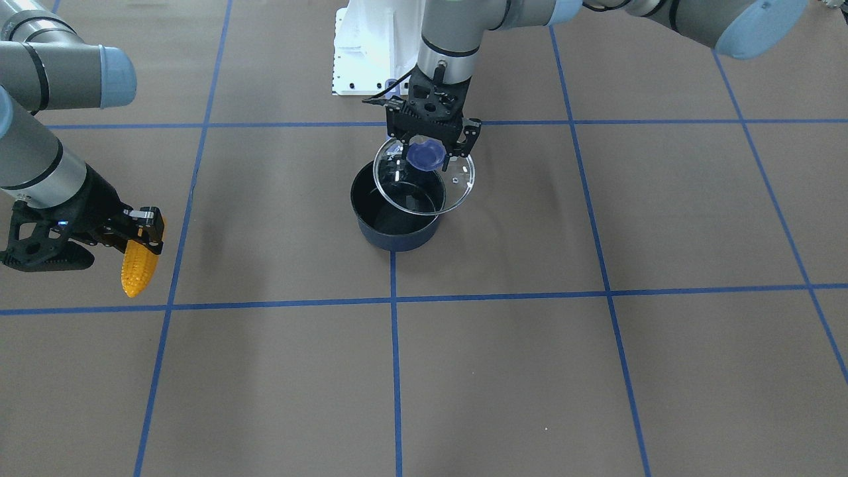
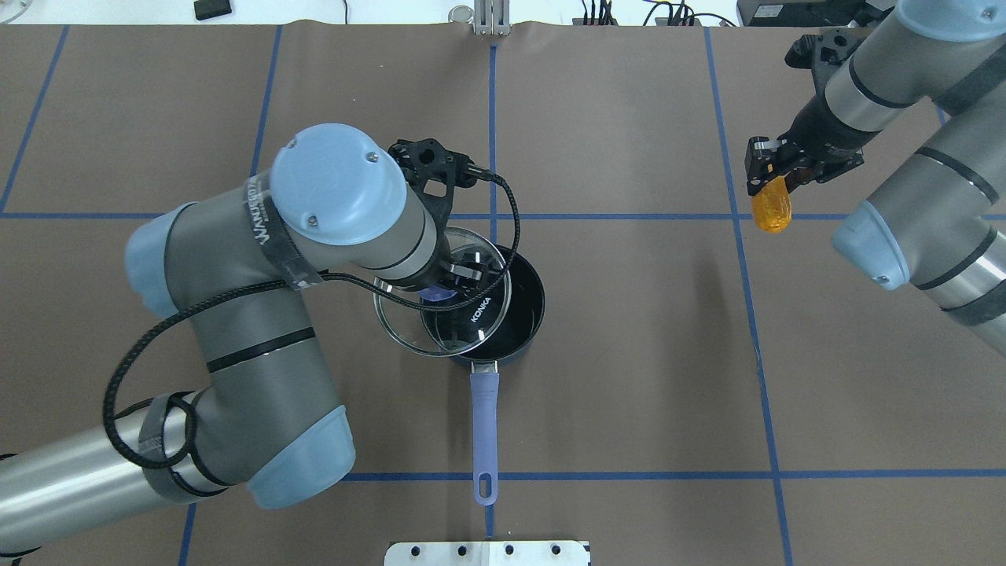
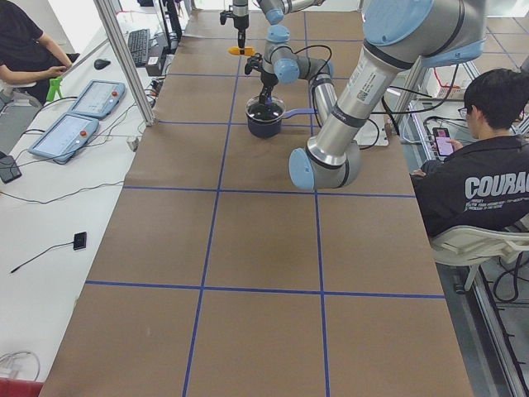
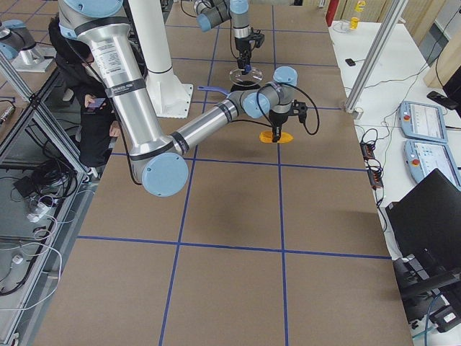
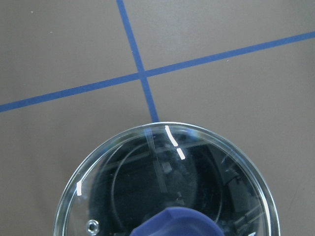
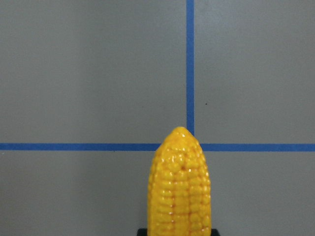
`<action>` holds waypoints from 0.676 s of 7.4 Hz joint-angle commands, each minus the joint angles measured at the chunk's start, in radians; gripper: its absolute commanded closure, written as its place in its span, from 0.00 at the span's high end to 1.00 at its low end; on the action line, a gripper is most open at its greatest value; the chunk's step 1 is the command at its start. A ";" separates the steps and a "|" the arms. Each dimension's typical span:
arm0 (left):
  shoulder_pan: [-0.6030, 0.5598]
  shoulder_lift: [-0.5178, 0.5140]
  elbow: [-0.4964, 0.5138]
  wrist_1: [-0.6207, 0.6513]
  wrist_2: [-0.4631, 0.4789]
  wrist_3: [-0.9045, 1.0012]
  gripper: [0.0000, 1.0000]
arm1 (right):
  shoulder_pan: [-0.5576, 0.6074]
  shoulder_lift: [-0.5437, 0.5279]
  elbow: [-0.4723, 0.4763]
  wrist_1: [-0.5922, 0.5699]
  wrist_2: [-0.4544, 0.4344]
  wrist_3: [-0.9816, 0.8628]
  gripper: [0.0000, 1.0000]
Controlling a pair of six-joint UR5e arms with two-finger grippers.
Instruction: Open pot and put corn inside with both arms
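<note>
Brown paper marked with blue tape lines [image 1: 395, 371] is covering the surface [image 1: 596, 371] you are viewing. The pot [image 1: 397, 237] is standing upright near the middle, with its handle [image 2: 484, 424] pointing toward the robot base [image 1: 361, 59] along a tape line. The left end effector [image 1: 427, 154] is clenching the blue knob [image 1: 425, 158] of the glass lid [image 1: 460, 185]. It is holding the lid raised and tilted over only part of the pot opening, so you are seeing the black interior exposed. The right end effector [image 1: 147, 228] is grasping the corn [image 1: 139, 268] around its middle. The corn is held level above the surface, well apart from the pot, on the robot's right side.
</note>
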 commanded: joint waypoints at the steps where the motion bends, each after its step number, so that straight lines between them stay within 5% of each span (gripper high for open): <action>1: -0.052 0.120 -0.075 -0.045 -0.009 0.092 0.70 | -0.033 0.080 0.001 -0.031 -0.002 0.140 0.44; 5: -0.235 0.423 -0.060 -0.329 -0.175 0.305 0.68 | -0.209 0.236 -0.006 -0.038 -0.120 0.431 0.44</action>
